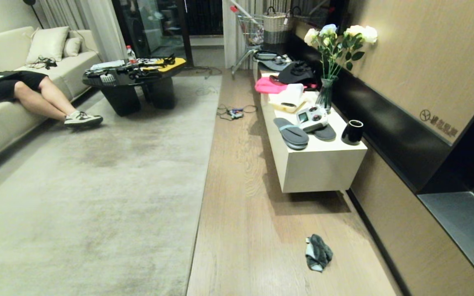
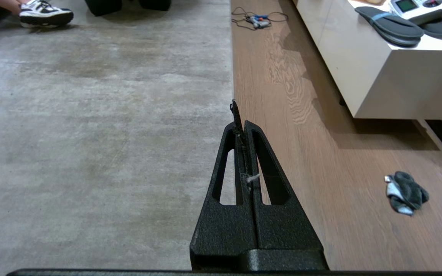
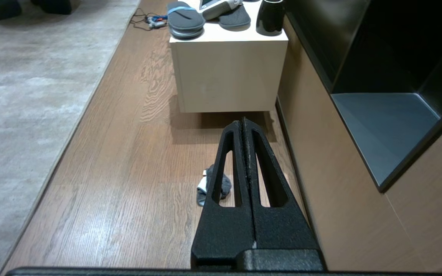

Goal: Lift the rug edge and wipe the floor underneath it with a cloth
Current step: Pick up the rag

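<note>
You see the rug (image 1: 89, 185) filling the left half of the head view, its straight rug edge (image 1: 205, 176) lying flat against the floor (image 1: 241, 197), a wood strip down the middle. At the lower right of that strip the cloth (image 1: 318, 252) lies crumpled, below the white cabinet (image 1: 319, 164). Your left gripper (image 2: 240, 124) and right gripper (image 3: 244, 122) each fill the lower centre of their wrist views, fingers pressed together and empty.
</note>
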`<state>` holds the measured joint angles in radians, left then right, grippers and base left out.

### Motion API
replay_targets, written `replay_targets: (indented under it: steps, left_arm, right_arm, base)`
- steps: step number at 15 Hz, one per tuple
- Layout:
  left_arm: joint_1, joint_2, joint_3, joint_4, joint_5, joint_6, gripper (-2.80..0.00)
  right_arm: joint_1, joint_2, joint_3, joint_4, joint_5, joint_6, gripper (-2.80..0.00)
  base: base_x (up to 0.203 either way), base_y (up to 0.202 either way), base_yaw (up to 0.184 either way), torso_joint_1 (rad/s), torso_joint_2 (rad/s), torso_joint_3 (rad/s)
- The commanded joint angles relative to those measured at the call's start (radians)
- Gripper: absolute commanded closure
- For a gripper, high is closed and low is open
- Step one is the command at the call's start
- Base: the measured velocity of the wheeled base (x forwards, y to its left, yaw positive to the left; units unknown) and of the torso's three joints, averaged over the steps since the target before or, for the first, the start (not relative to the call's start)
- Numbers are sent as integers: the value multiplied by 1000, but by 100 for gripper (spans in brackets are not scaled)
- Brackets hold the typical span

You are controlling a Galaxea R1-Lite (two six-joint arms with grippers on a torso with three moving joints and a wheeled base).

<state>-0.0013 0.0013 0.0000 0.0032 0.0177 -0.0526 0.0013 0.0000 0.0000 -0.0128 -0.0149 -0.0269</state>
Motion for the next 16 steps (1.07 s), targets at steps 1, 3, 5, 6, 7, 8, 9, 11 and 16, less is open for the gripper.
replay_targets:
  steps: [1, 3, 5, 6, 7, 8, 9, 11, 16]
  left_arm:
    - [0, 0, 0, 0, 1, -1, 0]
    - [0, 0, 0, 0, 1, -1, 0]
    - [0, 0, 0, 0, 1, -1, 0]
    - [1, 0, 0, 0, 1, -1, 0]
    - [1, 0, 0, 0, 1, -1, 0]
    - [0, 0, 0, 0, 1, -1, 0]
    - [0, 0, 0, 0, 1, -1, 0]
    - [1, 0, 0, 0, 1, -1, 0]
    - [0, 0, 0, 0, 1, 0, 0]
  right_arm:
    - [0, 0, 0, -1, -1, 17, 0]
    - [0, 2, 0, -3, -4, 42, 0]
    - [0, 2, 0, -3, -4, 42, 0]
    - [0, 2, 0, -3, -4, 42, 0]
    - [0, 2, 0, -3, -4, 42, 0]
    - [0, 0, 0, -3, -4, 43, 0]
    - [0, 2, 0, -3, -4, 42, 0]
    - [0, 2, 0, -3, -4, 42, 0]
    - [0, 0, 0, -3, -4, 42, 0]
  base:
    - [0, 0, 0, 0, 0, 0]
    - [0, 0, 0, 0, 0, 0]
    - [0, 0, 0, 0, 0, 0]
    - [0, 0, 0, 0, 0, 0]
    - [0, 0, 0, 0, 0, 0]
    - [0, 0, 0, 0, 0, 0]
    - [0, 0, 0, 0, 0, 0]
    - [0, 0, 0, 0, 0, 0]
    - [0, 0, 0, 0, 0, 0]
